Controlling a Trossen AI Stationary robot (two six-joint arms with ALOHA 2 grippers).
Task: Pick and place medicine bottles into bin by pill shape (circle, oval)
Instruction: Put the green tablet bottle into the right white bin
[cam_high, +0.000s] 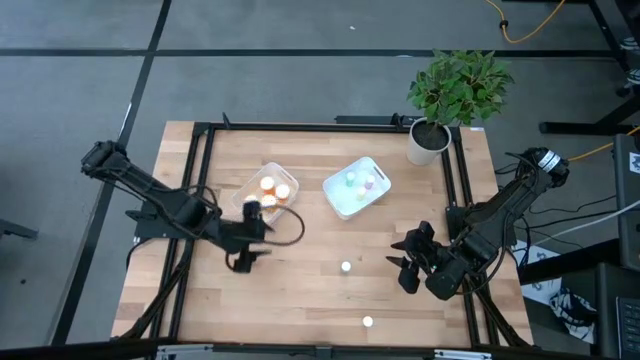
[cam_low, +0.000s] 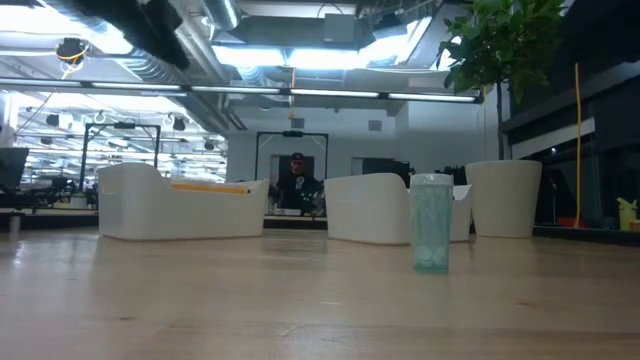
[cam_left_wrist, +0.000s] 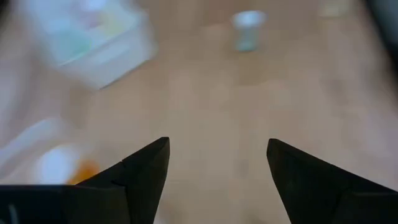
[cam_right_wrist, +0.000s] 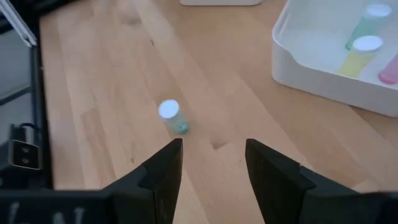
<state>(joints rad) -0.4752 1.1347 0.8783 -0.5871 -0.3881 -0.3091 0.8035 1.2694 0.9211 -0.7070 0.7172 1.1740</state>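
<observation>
Two bottles (cam_high: 346, 267) stand loose; two trays (cam_high: 356, 187) hold the others.

Grey floor (cam_high: 300, 60) around the table, crossed by dark seam lines; a yellow cable (cam_high: 530, 25) loops over it near the far edge, and dark stands sit off to the right side. Wooden table (cam_high: 300, 290) with black frame rails; potted plant (cam_high: 450, 95) in a white pot at its far right corner. Beyond the table, bright ceiling light strips (cam_low: 300, 55), exposed ducts, and a person (cam_low: 296, 185) at another workstation, framed by its thin black gantry.
</observation>
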